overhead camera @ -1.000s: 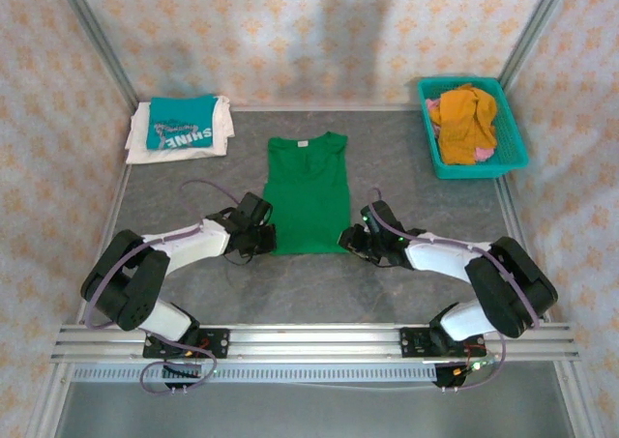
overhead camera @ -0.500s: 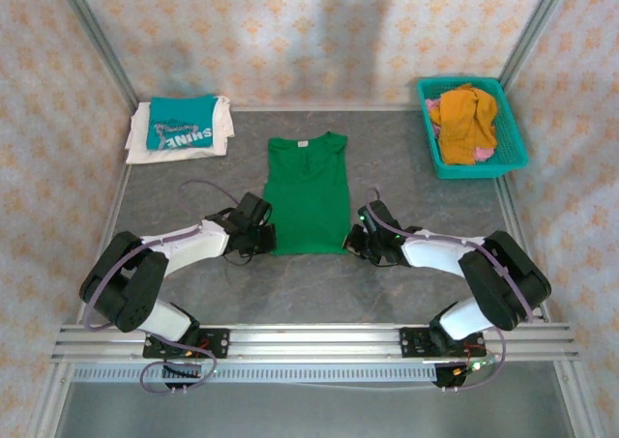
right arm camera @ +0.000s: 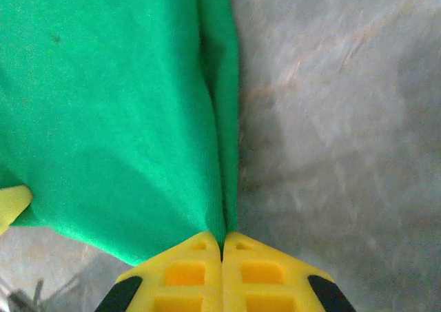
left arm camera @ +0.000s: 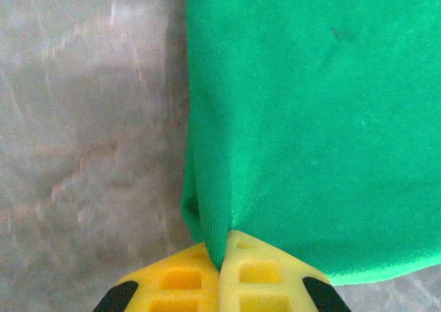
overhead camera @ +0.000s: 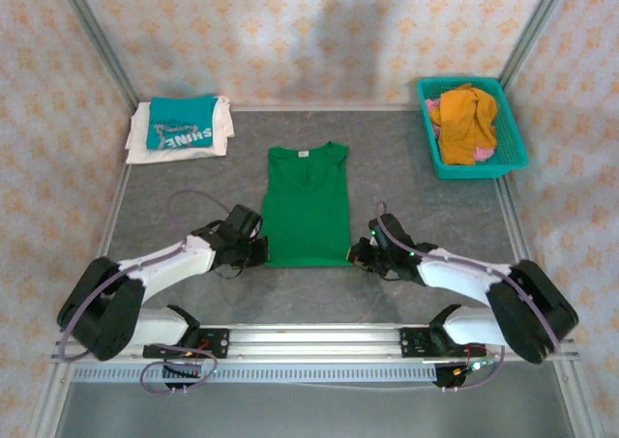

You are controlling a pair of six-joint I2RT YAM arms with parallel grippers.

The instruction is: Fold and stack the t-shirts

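Both left hand and right hand pinch the green t-shirt; basket, perhaps of clothes, apart.

I observe three t-shirts. The deep-green t-shirt lies flat, left of the basket and nearer to me than it. Its sides are folded in to make a narrow rectangle. The collar, with a small label, points to the far side, and the hem is the end farthest from the basket. I note both hem corners gathered and pinched, one in the left gripper, one in the right gripper. The teal t-shirt, folded, its white lettering facing up, rests on the white t-shirt. That pair lies well left of the basket, level with it.
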